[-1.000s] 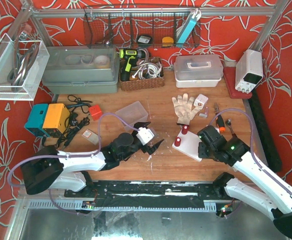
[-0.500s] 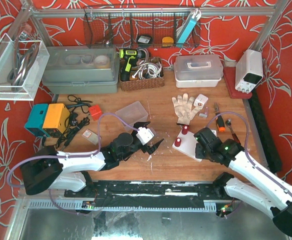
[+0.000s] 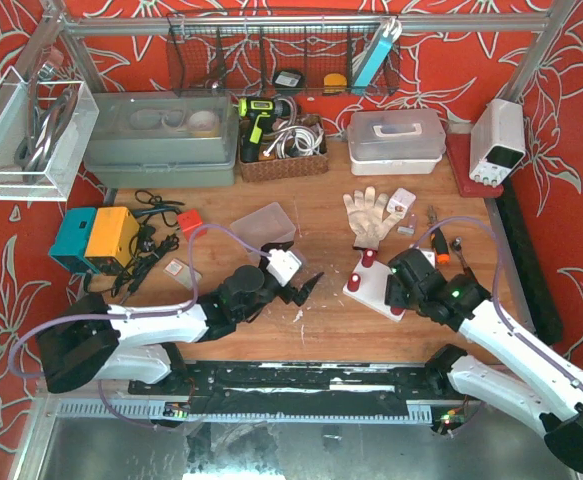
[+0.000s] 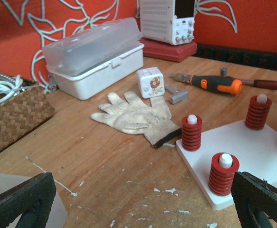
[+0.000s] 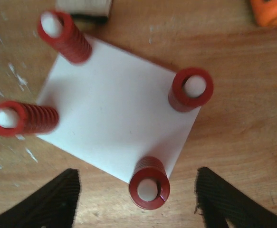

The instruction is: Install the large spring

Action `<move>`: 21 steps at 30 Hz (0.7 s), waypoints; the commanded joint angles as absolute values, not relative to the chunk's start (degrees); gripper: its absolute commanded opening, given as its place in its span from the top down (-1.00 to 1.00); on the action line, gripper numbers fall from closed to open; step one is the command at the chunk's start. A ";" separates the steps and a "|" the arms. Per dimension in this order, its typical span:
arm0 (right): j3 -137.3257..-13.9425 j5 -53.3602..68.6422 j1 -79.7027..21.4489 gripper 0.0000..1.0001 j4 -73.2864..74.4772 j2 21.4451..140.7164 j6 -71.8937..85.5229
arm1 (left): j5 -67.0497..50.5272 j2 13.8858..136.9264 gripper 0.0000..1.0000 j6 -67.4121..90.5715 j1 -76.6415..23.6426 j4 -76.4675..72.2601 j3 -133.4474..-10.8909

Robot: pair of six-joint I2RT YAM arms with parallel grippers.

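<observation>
A white plate (image 5: pixel 114 118) lies on the wooden table with a white post at each corner. A red spring sits on every post that I see. The large spring (image 5: pixel 149 186) stands on the corner post nearest my right gripper (image 5: pixel 137 179), which is open. Its two fingers stand well apart on either side of the spring without touching it. In the top view the right gripper (image 3: pixel 399 290) hangs over the plate (image 3: pixel 374 290). My left gripper (image 4: pixel 140 204) is open and empty, well above the table just left of the plate (image 4: pixel 252 149).
A work glove (image 4: pixel 133 116), a small white cube (image 4: pixel 150 82) and an orange-handled screwdriver (image 4: pixel 219 84) lie beyond the plate. A white lidded box (image 4: pixel 98 59) and a wicker basket (image 4: pixel 12 116) stand further back. A clear container (image 3: pixel 263 225) sits near the left arm.
My right gripper has opened and let go of the spring, which stays on its post. The left gripper has shifted slightly.
</observation>
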State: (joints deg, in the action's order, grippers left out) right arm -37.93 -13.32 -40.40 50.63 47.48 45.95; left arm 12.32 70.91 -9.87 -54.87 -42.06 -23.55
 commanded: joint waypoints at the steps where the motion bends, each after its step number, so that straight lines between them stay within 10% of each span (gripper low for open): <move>1: -43.97 -20.47 -40.36 -0.47 52.65 45.53 46.18 | 17.39 67.61 -1.00 -2.24 -54.59 -39.19 -23.75; 6: -48.17 -33.41 -40.33 -0.96 46.17 42.91 40.78 | 18.85 65.19 -1.00 -1.87 -50.05 -36.10 -24.50; 14: -34.85 -55.48 -40.02 -0.98 4.50 38.95 11.07 | 19.75 61.77 -1.00 -5.32 -34.10 -36.45 -22.67; 21: -25.62 -44.37 -25.21 -0.98 -12.61 40.92 0.07 | 19.06 61.36 -0.98 -8.88 -24.69 -43.35 -13.87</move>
State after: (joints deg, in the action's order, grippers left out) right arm -28.45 -48.58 -34.09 1.91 40.12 8.36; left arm 18.06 61.30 -5.21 -26.74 -39.46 -16.14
